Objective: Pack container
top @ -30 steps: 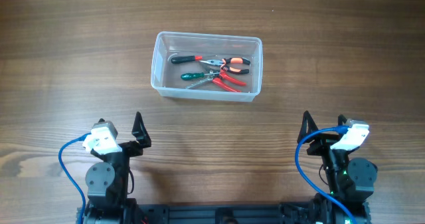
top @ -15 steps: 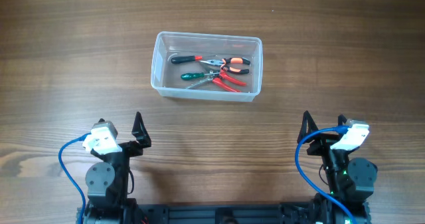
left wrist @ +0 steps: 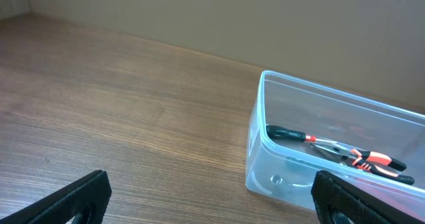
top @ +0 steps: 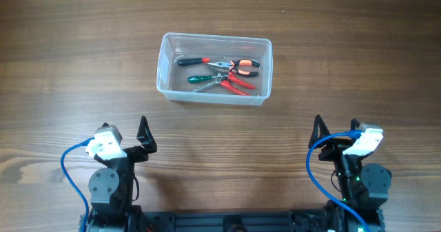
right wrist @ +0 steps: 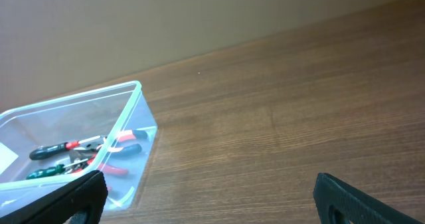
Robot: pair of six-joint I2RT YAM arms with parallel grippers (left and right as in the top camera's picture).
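The clear plastic container (top: pixel 169 87) stands at the middle of the wooden table, far from both arms. Inside it lie orange-handled pliers (top: pixel 242 67), red-handled pliers (top: pixel 238 85), a green-handled screwdriver (top: pixel 200 78) and a black and red screwdriver (top: pixel 193 61). My left gripper (top: pixel 124 139) is open and empty near the front left edge. My right gripper (top: pixel 336 132) is open and empty near the front right edge. The container also shows in the left wrist view (left wrist: pixel 265 164) and in the right wrist view (right wrist: pixel 136 91).
Bare wood surrounds the container on all sides. A plain wall (left wrist: pixel 265 18) rises behind the table's far edge. Blue cables (top: pixel 69 166) run along both arm bases.
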